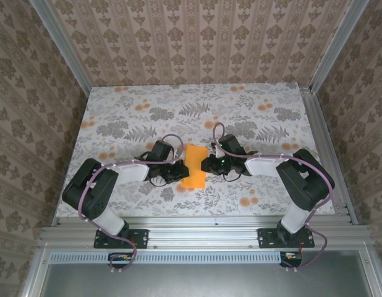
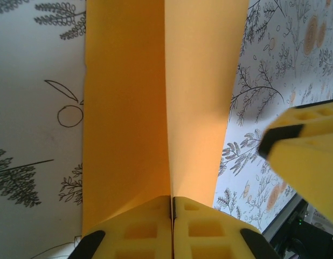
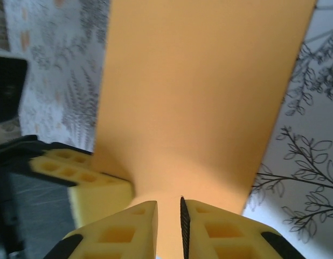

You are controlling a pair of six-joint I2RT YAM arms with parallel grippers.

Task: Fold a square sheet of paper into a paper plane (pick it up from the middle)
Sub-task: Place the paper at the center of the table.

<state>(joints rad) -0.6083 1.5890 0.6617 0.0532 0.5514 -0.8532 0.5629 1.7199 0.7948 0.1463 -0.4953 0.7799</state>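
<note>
Sheet (image 1: 195, 166): smooth thin orange paper, centre crease, rect. outline.

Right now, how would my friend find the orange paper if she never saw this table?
Look at the middle of the flowery table, where the left gripper and right gripper meet. The square sheet of paper sits between them, folded narrow. It is plain bright orange with straight edges, unlike the small round orange flowers printed on the table.
</note>
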